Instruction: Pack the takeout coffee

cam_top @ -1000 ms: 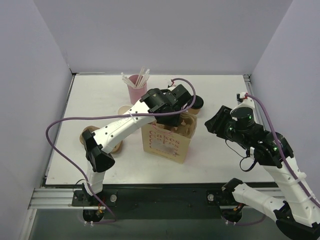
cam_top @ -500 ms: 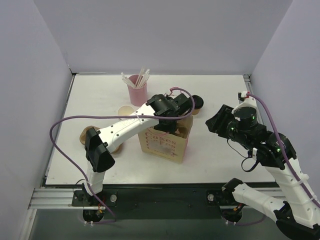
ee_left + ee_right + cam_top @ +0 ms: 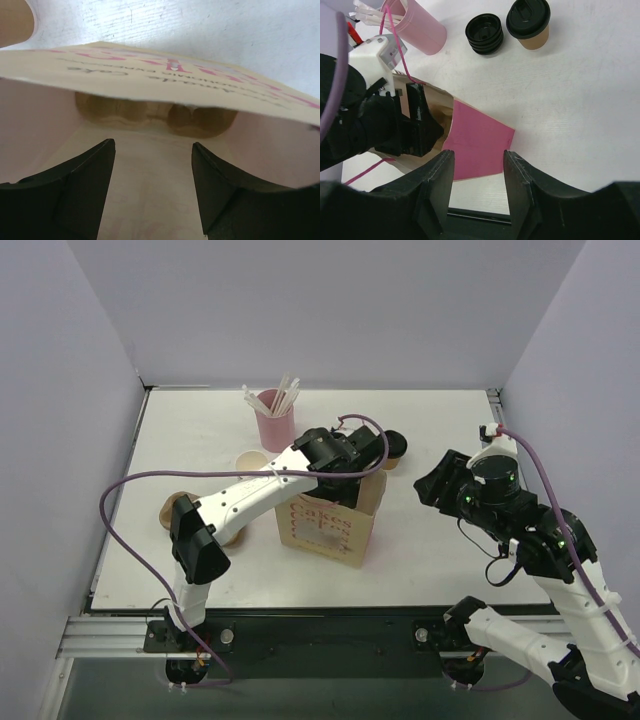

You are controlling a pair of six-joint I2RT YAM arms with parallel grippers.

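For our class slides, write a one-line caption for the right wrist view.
Left gripper inside the paper bag; the takeout coffee stands outside, beside stacked black lids.

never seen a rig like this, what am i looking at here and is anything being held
These are two white robot arms bolted at the near edge of a table, each ending in a two-fingered hand. The wide picture looks down from above and behind; the other two come from cameras on the wrists. On the table stand a pink-and-cream paper bag, a pink cup of straws, a stack of black lids and the takeout coffee, a brown cup with a black lid. The left hand reaches into the bag's open top, open and holding nothing; a brown moulded piece lies deeper inside. The right hand hovers beside the bag, also open and empty.
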